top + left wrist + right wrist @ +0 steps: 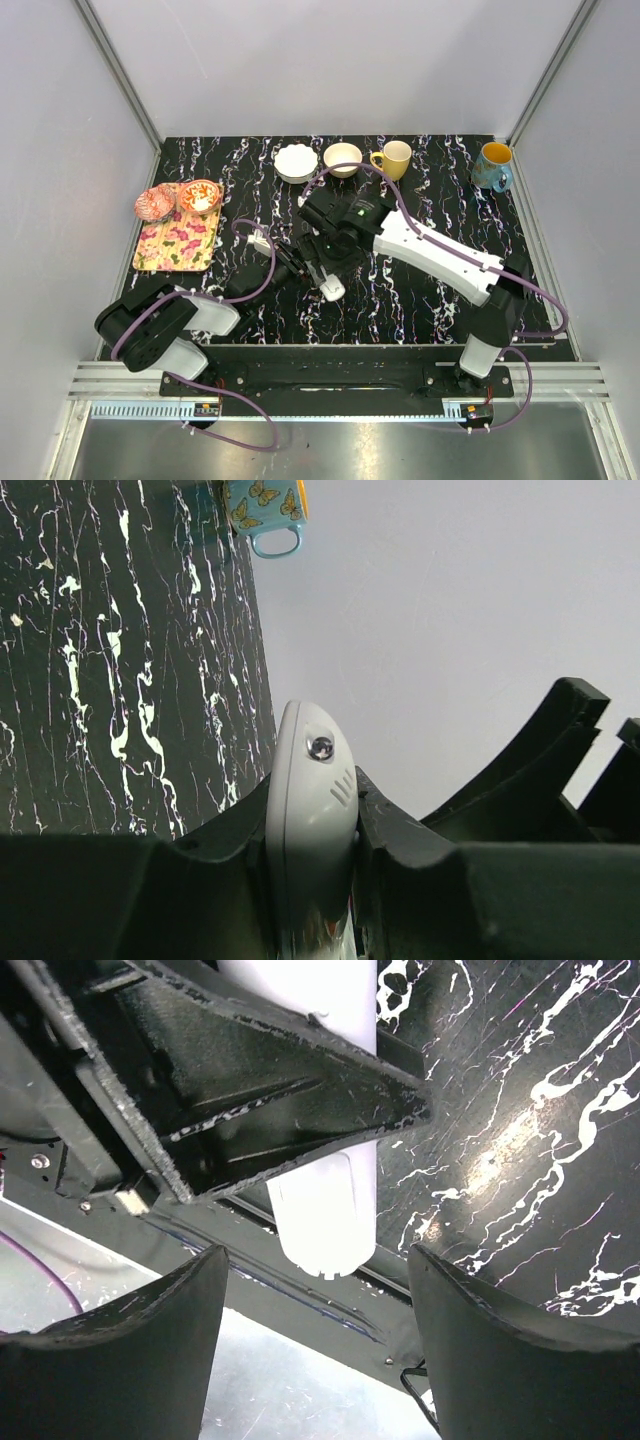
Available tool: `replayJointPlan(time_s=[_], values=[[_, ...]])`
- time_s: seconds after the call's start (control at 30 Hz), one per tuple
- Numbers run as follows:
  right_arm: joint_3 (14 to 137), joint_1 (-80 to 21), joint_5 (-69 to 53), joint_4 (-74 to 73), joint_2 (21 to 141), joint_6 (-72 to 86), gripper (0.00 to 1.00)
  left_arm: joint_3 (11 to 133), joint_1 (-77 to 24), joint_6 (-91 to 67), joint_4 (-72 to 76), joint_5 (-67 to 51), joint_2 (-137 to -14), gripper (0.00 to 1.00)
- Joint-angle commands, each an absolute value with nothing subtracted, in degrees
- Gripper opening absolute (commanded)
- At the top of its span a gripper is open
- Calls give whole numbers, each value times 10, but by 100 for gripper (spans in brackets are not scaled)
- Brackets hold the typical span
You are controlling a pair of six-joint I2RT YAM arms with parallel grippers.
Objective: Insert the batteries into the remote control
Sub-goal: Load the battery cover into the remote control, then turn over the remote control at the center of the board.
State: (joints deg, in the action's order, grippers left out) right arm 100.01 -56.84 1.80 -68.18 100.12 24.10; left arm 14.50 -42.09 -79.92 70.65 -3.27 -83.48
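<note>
My left gripper (312,825) is clamped tight on the remote control (310,765) over mid-table. Only its wrist view shows the rounded end with a small lens and slots. The right wrist view shows the opposite end, with my right gripper (316,1270) spread wide on either side, clear of it. Butterflies decorate the mug (265,510).

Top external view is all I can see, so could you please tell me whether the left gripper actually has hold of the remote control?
Observer: Yes. The left wrist view shows the remote control clamped between the jaws of the left gripper, with its rounded tip sticking out past them.
Operator: Thank you. Is the right gripper gripping it too?
Observer: No. In the right wrist view the right gripper is open, and its fingers stand either side of the remote's end with a gap on each side.
</note>
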Motion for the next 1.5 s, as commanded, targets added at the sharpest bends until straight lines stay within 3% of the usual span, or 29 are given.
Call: replayJointPlan(time_s=[0.0, 0.17, 0.3, 0.4, 0.57, 0.93, 1.47], values=[[1022, -568, 2, -664, 961, 252, 79, 157, -425, -809, 814, -32, -838, 0], [981, -541, 38, -621, 861, 258, 79, 156, -415, -823, 814, -51, -837, 0], [764, -489, -52, -445, 707, 300, 82, 174, -380, -852, 829, -174, -857, 0], [667, -462, -112, -343, 641, 320, 86, 174, -361, -887, 884, -230, -887, 0], [597, -460, -151, -252, 616, 325, 89, 181, -359, -921, 944, -273, -919, 0], [468, -423, -241, -103, 589, 383, 96, 206, -359, -897, 900, -305, -872, 0], [372, -422, -329, 73, 621, 483, 96, 215, -359, -881, 885, -315, -848, 0]])
